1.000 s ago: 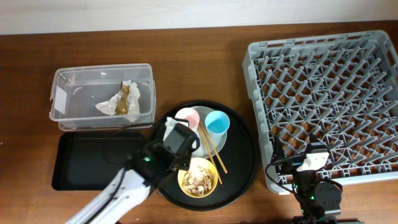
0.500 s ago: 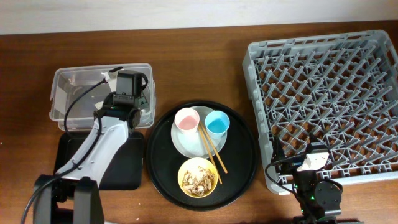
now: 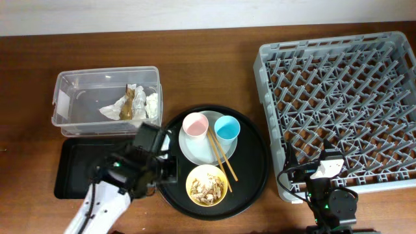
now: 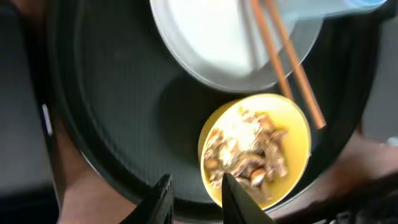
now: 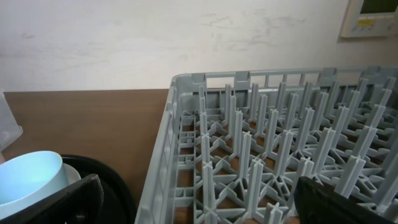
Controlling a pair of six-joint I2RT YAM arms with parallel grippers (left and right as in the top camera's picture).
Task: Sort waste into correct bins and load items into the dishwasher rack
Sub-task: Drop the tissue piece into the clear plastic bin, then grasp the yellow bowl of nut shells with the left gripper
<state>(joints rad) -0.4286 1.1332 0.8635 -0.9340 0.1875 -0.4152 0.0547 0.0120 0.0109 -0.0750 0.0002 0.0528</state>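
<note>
The yellow bowl (image 3: 207, 184) holds beige food scraps (image 3: 208, 188) on the round black tray. My left gripper (image 3: 167, 170) is partly open and empty, raised just left of the bowl; in the left wrist view (image 4: 196, 180) one finger overlaps the edge of the bowl (image 4: 292, 134). The pink cup (image 3: 195, 124), light blue cup (image 3: 227, 128) and chopsticks (image 3: 221, 156) rest on the plate (image 3: 195, 151). The napkin (image 3: 116, 109) and wrapper (image 3: 132, 104) lie in the clear tub (image 3: 71, 88). My right gripper (image 3: 323, 168) is open and empty at the front edge of the rack (image 3: 338, 104).
The shallow black tray (image 3: 78, 170) lies in front of the tub, partly under my left arm. The round black tray (image 3: 253, 166) sits between it and the rack. The right wrist view shows the rack's pegs (image 5: 261, 149) and the blue cup (image 5: 28, 180).
My left arm went from the round tray up over the clear tub, then came back to the yellow bowl's left side. The right arm has not moved.
</note>
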